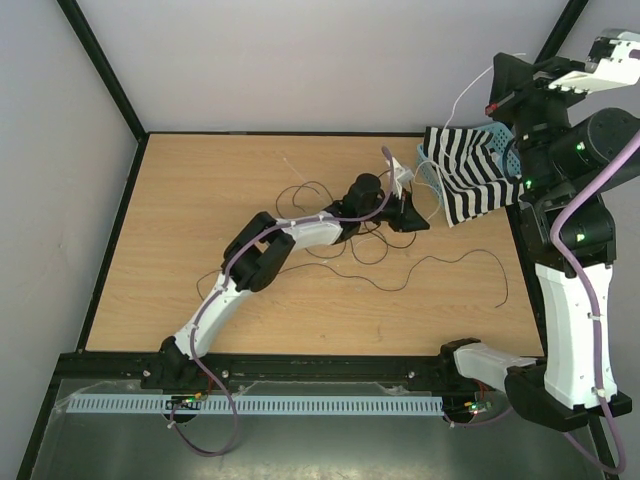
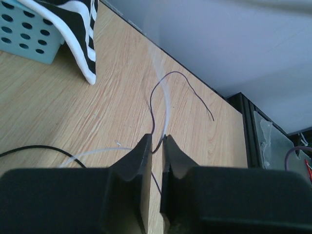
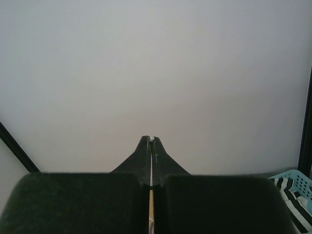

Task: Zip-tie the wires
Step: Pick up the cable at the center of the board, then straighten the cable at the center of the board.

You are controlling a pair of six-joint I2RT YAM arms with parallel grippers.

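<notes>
One pale strand, above the wires sprawled on the surface, runs straight ahead from between the left gripper's nearly-met jaws; pinched or not, I cannot tell. Right gripper, clenched on a thin pale strip, hangs high, well apart.

My left arm reaches forward and low. The left gripper has its fingers nearly together, with only a narrow slit between them. My right arm stands upright and raised high. The right gripper is pressed fully closed.
</notes>
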